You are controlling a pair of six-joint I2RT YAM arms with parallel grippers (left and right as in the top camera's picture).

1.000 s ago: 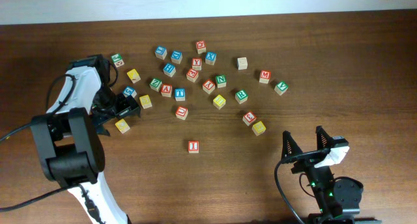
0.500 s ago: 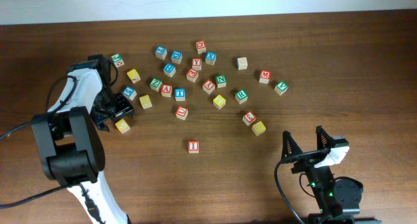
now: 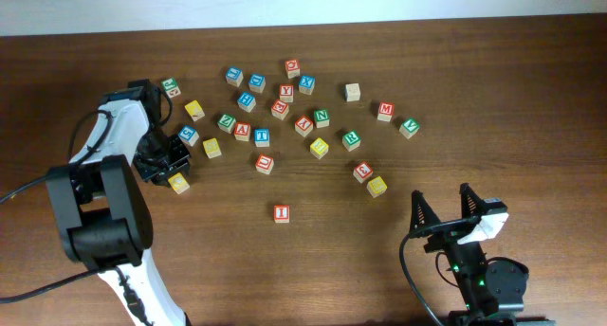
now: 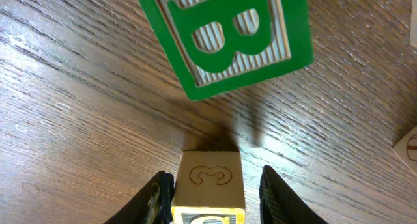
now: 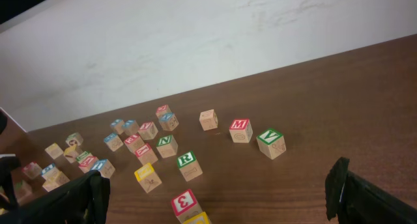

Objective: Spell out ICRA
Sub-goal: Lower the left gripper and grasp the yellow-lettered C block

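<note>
Left hand [image 4: 214, 180], part closed, flanks a yellow cube [image 4: 208, 191], its letter cut off and grip unclear, carved figure on its side; right hand [image 3: 441, 195] gapes empty.

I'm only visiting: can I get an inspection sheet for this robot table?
Surface: brown wooden table.
Job's things: red I block alone near the front; green R and red A among the scatter; yellow block between the left fingers.
Clutter: many other letter blocks, such as red M, green B.
Grippers: left gripper straddles the yellow block, gap on one side; right gripper open, empty.
Cables: black cable by the left arm.
Surroundings: white wall behind the table.
</note>
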